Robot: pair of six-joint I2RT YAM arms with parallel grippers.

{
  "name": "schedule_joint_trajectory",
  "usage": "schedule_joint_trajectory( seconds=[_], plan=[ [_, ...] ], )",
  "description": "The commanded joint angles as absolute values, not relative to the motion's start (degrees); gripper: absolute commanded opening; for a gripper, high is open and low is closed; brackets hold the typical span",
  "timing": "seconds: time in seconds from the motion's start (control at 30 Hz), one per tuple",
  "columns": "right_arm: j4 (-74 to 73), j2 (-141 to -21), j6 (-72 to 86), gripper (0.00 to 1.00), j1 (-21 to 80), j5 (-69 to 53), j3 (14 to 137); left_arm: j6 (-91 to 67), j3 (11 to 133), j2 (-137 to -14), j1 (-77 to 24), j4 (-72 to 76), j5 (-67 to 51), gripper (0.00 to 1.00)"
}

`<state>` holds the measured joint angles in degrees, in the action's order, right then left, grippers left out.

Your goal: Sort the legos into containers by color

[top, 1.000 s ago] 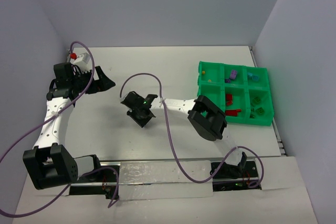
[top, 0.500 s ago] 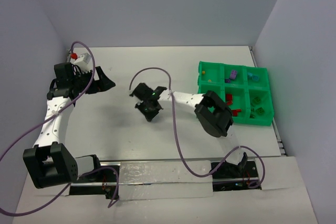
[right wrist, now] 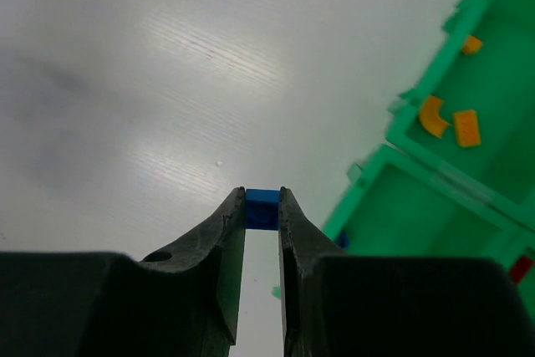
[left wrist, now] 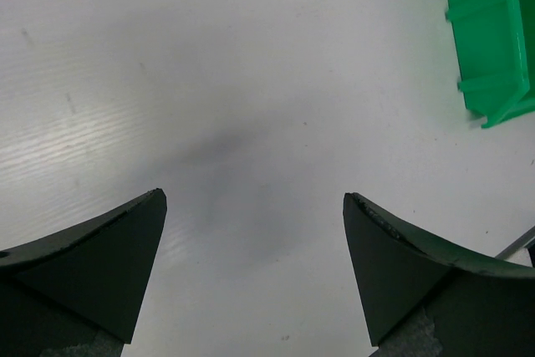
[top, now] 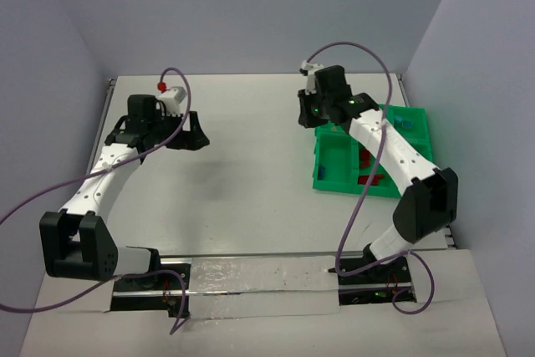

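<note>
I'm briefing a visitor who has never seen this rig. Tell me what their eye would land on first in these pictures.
The bright green tray at the table's far right stands out first, its compartments dotted with coloured legos. Next comes the right gripper, shut on a small blue brick by the tray's far-left corner. The left gripper hangs wide open over the white table on the left side.

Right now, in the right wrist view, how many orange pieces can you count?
3, in one compartment of the green tray: a small piece at the far end, a curved piece and a rectangular piece side by side nearer. More may lie out of view.
</note>
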<state>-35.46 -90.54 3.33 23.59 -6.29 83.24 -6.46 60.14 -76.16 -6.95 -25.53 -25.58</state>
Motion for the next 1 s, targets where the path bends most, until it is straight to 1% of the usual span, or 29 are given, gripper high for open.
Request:
schedule_joint_trajectory(
  seconds=[0.0, 0.1, 0.3, 0.47, 0.57, 0.6, 0.63, 0.67, 0.73, 0.77, 0.83, 0.87, 0.93, 0.97],
  plan=[
    [-37.9, -86.2, 0.9, 0.00, 18.2, -3.9, 77.3, -4.7, 64.7, -78.8, -10.5, -23.5, -21.7, 0.97],
    [-38.0, -85.4, 0.7, 0.00, 14.2, -2.6, 72.8, -5.8, 66.6, -81.9, -11.6, -22.5, -22.1, 0.97],
    [-35.3, -85.9, -1.3, 0.01, 13.1, -0.6, 66.4, -5.2, 70.1, -85.9, -14.9, -23.4, -20.2, 0.98],
    [-33.8, -88.3, -2.3, 0.05, 12.8, -0.3, 64.6, -4.5, 69.6, -86.1, -15.2, -23.4, -19.7, 0.99],
    [-33.9, -89.7, -2.5, 0.12, 12.6, -0.2, 65.0, -4.3, 68.8, -85.7, -15.2, -23.2, -19.4, 0.99],
    [-33.9, -90.0, -2.6, 0.16, 12.6, -0.5, 65.3, -4.2, 68.7, -85.6, -15.2, -23.3, -19.4, 0.99],
    [-34.8, -90.6, -2.8, 0.25, 12.6, -0.8, 65.9, -4.1, 68.4, -85.3, -15.1, -23.3, -19.1, 0.99],
    [-35.0, -91.0, -2.8, 0.28, 12.6, -0.9, 66.4, -4.0, 68.2, -85.3, -15.1, -23.3, -19.0, 0.99],
    [-35.8, -91.2, -2.9, 0.59, 12.6, -0.7, 67.2, -3.8, 67.9, -84.7, -15.2, -23.2, -18.6, 0.99],
    [-36.2, -90.7, -3.0, 0.71, 12.6, -0.8, 67.8, -3.5, 67.7, -84.4, -15.2, -23.3, -18.3, 0.99],
    [-36.7, -89.9, -3.1, 0.77, 12.7, -1.2, 68.6, -3.1, 67.6, -83.8, -15.1, -23.5, -17.9, 0.99],
    [-37.1, -88.9, -3.0, 0.83, 12.6, -1.6, 69.3, -2.8, 67.7, -83.6, -15.1, -23.6, -17.7, 0.99],
    [-37.7, -87.5, -2.9, 0.90, 12.6, -2.4, 70.6, -2.3, 67.9, -83.0, -15.1, -23.9, -17.5, 0.99],
    [-37.9, -86.2, -2.9, 0.97, 12.6, -2.9, 71.2, -2.2, 67.9, -82.6, -15.0, -23.9, -17.3, 0.99]
  ],
)
